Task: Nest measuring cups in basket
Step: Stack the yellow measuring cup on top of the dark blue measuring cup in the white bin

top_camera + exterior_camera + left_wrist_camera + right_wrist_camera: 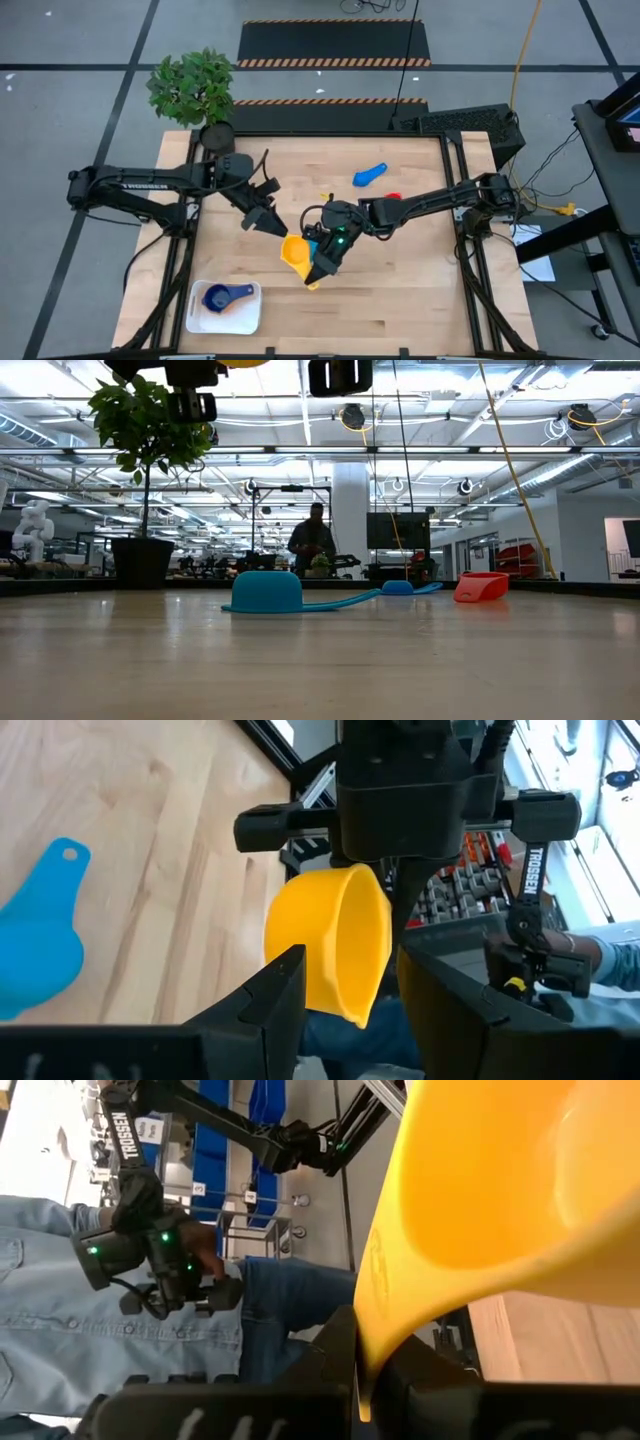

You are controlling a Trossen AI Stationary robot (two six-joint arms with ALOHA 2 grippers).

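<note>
Basket sits at roughly seven o'clock on the table, holding one dark blue cup; that single cup looks like the only part of the nesting done so far. Moving right, the left gripper hovers near the table's centre with its fingers parted around the rim of, but not yet gripping, the yellow cup just beside it toward four o'clock. That cup is pinched by its handle in the closed right gripper, lifted clear of the wood, so I judge a handover or a carry toward the basket is under way. Further right, a blue cup lies at about one o'clock and a red cup just below it, partly hidden by the right arm. The low view also shows a light blue cup upside down on the table. By my count at least four cups remain to be nested.
</note>
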